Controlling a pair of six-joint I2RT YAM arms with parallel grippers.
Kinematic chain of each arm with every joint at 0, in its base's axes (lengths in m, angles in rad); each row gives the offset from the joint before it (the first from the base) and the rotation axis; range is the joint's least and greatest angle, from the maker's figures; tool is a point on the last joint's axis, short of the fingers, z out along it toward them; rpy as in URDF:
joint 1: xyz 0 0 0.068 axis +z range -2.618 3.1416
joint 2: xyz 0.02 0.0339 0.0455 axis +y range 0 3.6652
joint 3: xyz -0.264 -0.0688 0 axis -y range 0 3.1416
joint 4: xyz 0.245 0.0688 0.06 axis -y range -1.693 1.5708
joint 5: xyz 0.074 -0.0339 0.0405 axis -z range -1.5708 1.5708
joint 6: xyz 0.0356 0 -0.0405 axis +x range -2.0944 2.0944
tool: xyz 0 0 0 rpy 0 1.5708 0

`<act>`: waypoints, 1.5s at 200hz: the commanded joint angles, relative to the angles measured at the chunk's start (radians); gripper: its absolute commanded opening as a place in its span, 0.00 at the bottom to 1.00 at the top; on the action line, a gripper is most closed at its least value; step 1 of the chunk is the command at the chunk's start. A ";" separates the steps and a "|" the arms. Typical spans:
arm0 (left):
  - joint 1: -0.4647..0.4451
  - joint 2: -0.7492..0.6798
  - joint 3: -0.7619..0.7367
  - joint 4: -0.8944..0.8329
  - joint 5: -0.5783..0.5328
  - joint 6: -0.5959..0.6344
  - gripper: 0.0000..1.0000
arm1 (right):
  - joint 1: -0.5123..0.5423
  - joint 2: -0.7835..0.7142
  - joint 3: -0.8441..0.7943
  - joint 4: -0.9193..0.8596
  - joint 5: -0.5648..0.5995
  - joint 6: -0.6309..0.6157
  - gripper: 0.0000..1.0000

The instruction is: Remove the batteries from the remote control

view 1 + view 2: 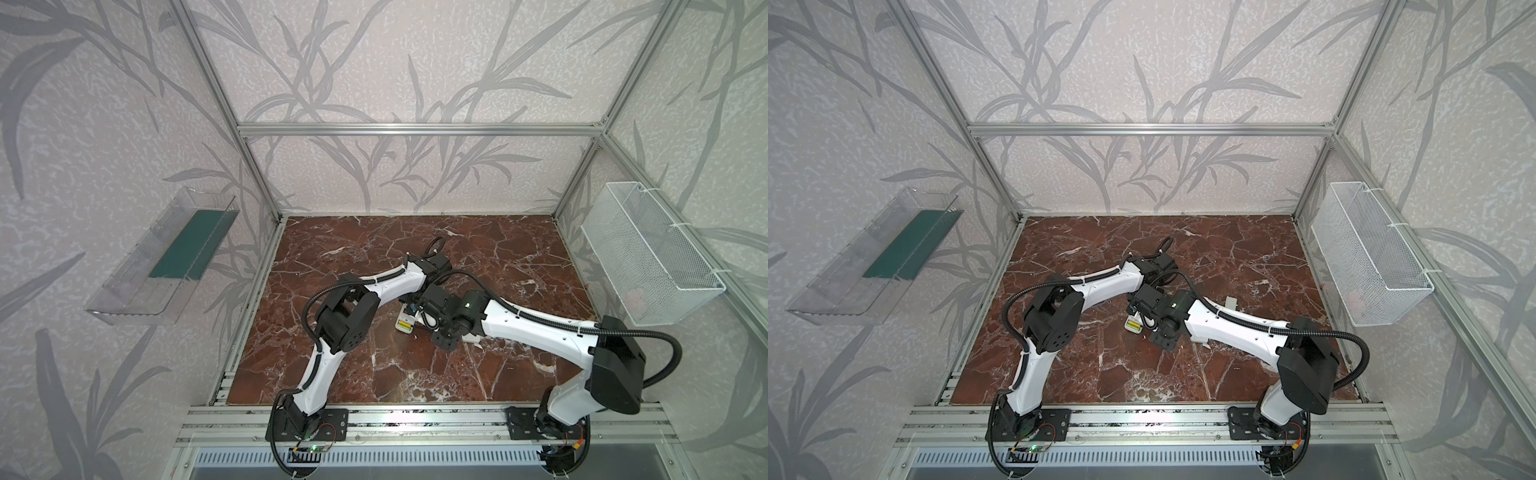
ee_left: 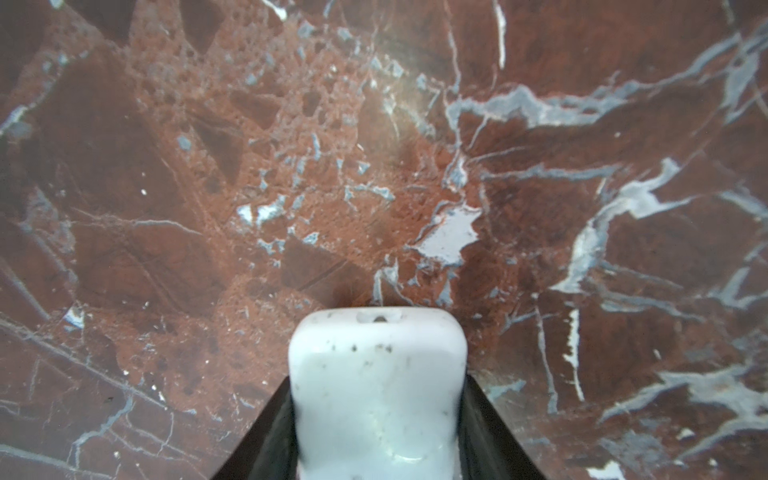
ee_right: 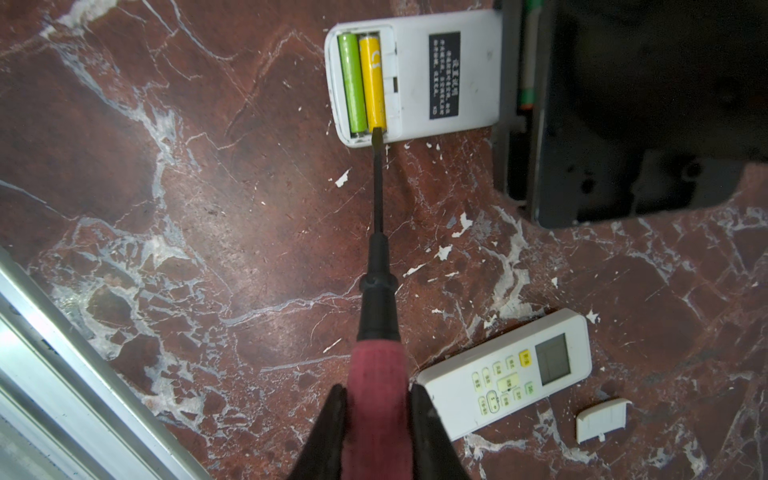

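Red-handled screwdriver fills the right wrist view, with the right claw clamped tight on the handle. Its flat tip sits right at the end of the yellow battery, at the edge of the open bay in the remote control. That remote lies face down on the counter with its back hatch off. Two batteries are in the bay side by side, green on the outer edge and yellow next to it. The left claw is closed on the other end of the remote, one finger on each long side.

A second remote lies face up well apart from the open one, over toward the right arm. There's a loose white battery cover just beside it.

The counter has a glossy red-brown marble look with white veins all over and small white flecks around the remote. An aluminium frame boxes the cell in, and the walls have grey leaf wallpaper. On the wall left of the remote hangs a clear plastic tray with a green liner. On the wall to its right is a white wire basket.
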 commanded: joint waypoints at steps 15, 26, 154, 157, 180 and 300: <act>-0.006 0.066 -0.014 -0.077 -0.049 0.004 0.00 | 0.010 0.016 0.039 -0.070 0.033 -0.018 0.00; -0.007 0.067 -0.013 -0.077 -0.050 0.005 0.00 | 0.010 0.013 0.043 -0.073 0.035 -0.020 0.00; -0.014 0.076 -0.016 -0.065 -0.036 0.009 0.00 | 0.015 -0.038 0.043 -0.003 0.000 -0.023 0.00; -0.014 0.075 -0.015 -0.065 -0.035 0.009 0.00 | 0.015 -0.036 0.044 -0.005 0.001 -0.022 0.00; -0.014 0.075 -0.015 -0.064 -0.031 0.009 0.00 | 0.015 -0.017 0.050 -0.010 0.013 -0.025 0.00; -0.014 0.078 -0.014 -0.059 -0.029 0.010 0.00 | 0.015 0.072 0.096 -0.045 0.037 -0.041 0.00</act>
